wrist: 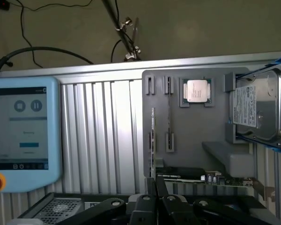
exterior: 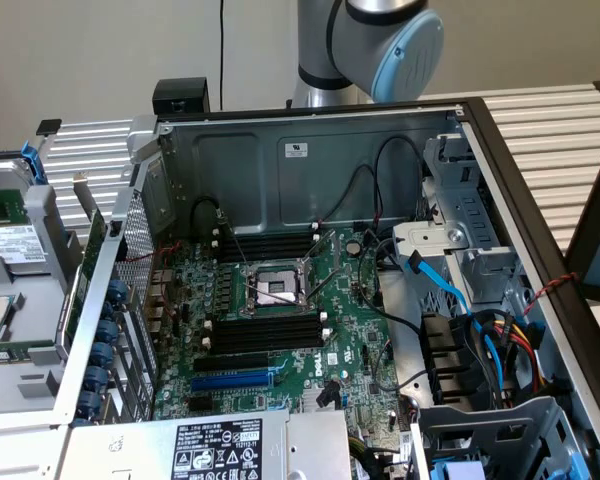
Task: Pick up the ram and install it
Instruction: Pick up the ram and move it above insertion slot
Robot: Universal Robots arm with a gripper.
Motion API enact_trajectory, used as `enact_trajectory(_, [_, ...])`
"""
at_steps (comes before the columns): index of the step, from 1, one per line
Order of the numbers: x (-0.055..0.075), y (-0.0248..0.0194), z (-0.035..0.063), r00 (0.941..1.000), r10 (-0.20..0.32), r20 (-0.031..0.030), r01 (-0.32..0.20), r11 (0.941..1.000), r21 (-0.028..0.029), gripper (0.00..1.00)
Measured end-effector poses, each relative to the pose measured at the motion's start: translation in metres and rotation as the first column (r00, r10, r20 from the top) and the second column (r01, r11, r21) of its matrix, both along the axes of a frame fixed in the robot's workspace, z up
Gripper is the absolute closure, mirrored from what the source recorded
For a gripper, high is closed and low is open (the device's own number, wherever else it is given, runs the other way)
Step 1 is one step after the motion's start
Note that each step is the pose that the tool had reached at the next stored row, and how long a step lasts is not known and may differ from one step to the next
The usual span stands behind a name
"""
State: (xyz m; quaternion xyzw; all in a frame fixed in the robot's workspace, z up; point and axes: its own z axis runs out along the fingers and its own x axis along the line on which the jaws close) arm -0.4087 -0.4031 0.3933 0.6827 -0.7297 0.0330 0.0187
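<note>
Wrist view: gripper (wrist: 155, 186), black fingers (wrist: 151, 187) drawn narrow and close together, nothing seen between them. Ram (wrist: 169, 112), a thin stick seen edge-on, stands in the clips of a grey tray (wrist: 215, 136), apart from the gripper. Processor chip (wrist: 196, 90) and hard drive (wrist: 257, 112) sit beside it on the same tray. Blue-framed touch panel (wrist: 18, 126) lies on the ribbed table (wrist: 103, 131). Exterior view: open computer case (exterior: 280, 160), green motherboard (exterior: 350, 300) with long black slots (exterior: 260, 335), arm (exterior: 380, 40) behind the case.

I can make out only a Dell mark on the motherboard (exterior: 352, 322); the power supply label (exterior: 216, 447) is too fine to read.
</note>
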Motion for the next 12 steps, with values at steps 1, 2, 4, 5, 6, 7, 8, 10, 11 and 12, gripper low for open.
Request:
enact_trajectory(1, [0.004, 0.0000, 0.0000, 1.0000, 0.000, -0.0001, 0.000, 1.0000, -0.0001, 0.88])
enact_trajectory(2, [0.008, 0.0000, 0.0000, 1.0000, 0.000, -0.0001, 0.000, 1.0000, -0.0001, 0.88])
enact_trajectory(4, [0.014, 0.0000, 0.0000, 1.0000, 0.000, 0.0000, 0.000, 1.0000, 0.0000, 0.88])
enact_trajectory(5, [0.018, 0.0000, 0.0000, 1.0000, 0.000, 0.0000, 0.000, 1.0000, 0.0000, 0.88])
enact_trajectory(6, [0.022, 0.0000, 0.0000, 1.0000, 0.000, 0.0001, 0.000, 1.0000, 0.0000, 0.88])
enact_trajectory(7, [0.026, 0.0000, 0.0000, 1.0000, 0.000, 0.0000, 0.000, 1.0000, 0.0000, 0.88])
enact_trajectory(8, [0.029, 0.0000, 0.0001, 1.0000, 0.000, 0.0001, 0.000, 1.0000, 0.0000, 0.88])
enact_trajectory(10, [0.035, 0.0000, 0.0005, 1.0000, 0.000, 0.0000, 0.000, 1.0000, 0.0000, 0.88])
enact_trajectory(11, [0.038, 0.0000, 0.0007, 1.0000, 0.000, 0.0000, 0.000, 1.0000, 0.0000, 0.88])
enact_trajectory(12, [0.041, 0.0000, 0.0010, 1.0000, 0.000, 0.0001, 0.000, 1.0000, 0.0000, 0.88])
